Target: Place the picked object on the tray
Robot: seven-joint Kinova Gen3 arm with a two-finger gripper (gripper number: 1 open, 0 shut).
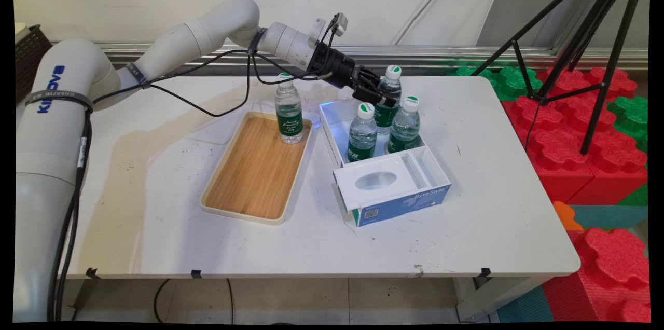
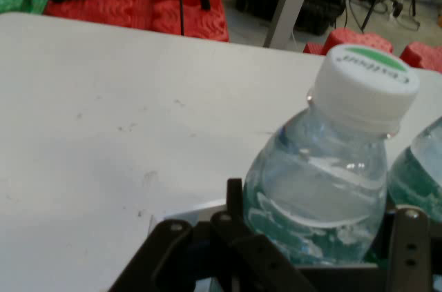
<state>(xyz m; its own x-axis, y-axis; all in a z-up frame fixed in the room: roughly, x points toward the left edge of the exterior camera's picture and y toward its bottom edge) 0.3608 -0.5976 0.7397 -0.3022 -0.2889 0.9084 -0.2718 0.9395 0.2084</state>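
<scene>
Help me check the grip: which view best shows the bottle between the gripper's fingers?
The hand view: the bottle fills the frame, its body between the gripper's fingers, cap and label plain. The main view shows the same bottle small at the far end of the white box, partly hidden by the gripper.

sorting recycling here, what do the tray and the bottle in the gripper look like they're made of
Tray: looks like wood or bamboo, matte, grain showing, with a cream rim, maybe plastic. Bottle: clear plastic, glossy highlights, white ridged cap, green label.
</scene>
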